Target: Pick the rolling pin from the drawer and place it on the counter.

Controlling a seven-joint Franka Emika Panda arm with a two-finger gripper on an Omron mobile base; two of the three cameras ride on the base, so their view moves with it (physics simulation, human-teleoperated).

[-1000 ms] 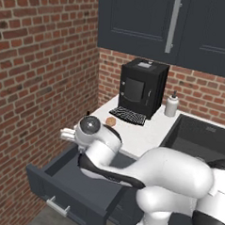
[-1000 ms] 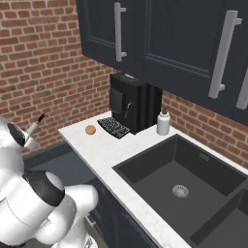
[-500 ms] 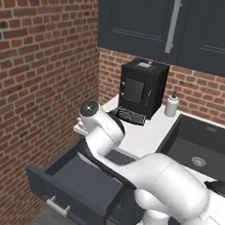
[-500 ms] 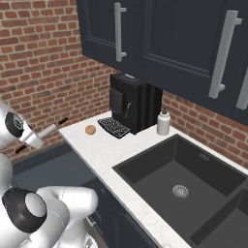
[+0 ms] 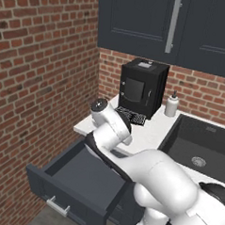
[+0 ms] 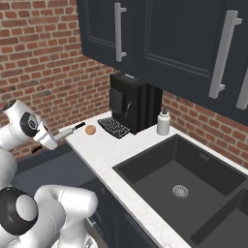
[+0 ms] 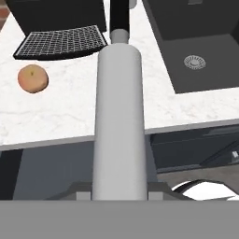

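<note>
A: What changed?
B: Your hand (image 6: 52, 139) has lifted higher, pinching the rolling pin (image 7: 118, 121); it's out of the drawer (image 5: 82, 176), its far end over the table (image 7: 84, 107) edge.
A: So?
B: Setting down remains.

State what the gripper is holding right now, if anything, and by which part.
The gripper holds the rolling pin, clamped on its grey barrel, apparently toward one end. The far black handle juts out over the counter; the exact grip point is hidden.
</note>
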